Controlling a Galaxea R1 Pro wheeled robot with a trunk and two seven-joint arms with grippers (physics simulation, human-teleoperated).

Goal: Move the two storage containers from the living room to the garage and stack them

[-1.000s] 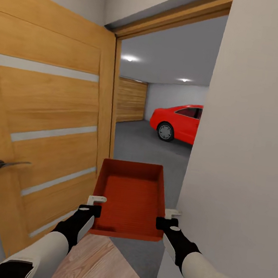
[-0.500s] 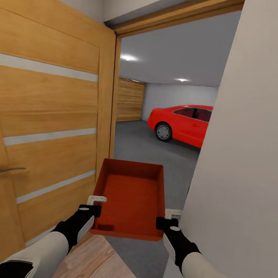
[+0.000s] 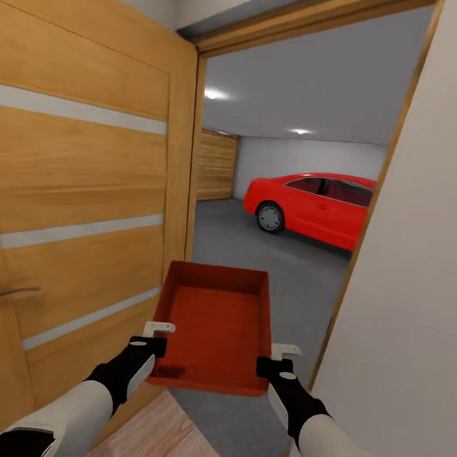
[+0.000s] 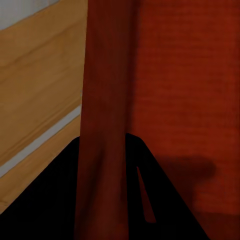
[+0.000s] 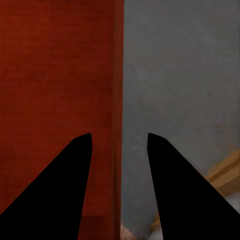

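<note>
In the head view one storage container (image 3: 215, 328) sits low at frame center, carried by the left gripper (image 3: 159, 333) and right gripper (image 3: 277, 354) through the doorway; the garage floor (image 3: 254, 250) lies ahead, so placing and stacking remain. In the left wrist view the fingers (image 4: 75, 200) straddle the container's wall (image 4: 102, 100), clamped on it. In the right wrist view the fingers (image 5: 60, 190) likewise bracket the opposite wall (image 5: 116, 100).

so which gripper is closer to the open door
Left. The left gripper grips the bin's left wall, right beside the wooden door. The right gripper is at the bin's right wall, with the whole bin between it and the door.
</note>
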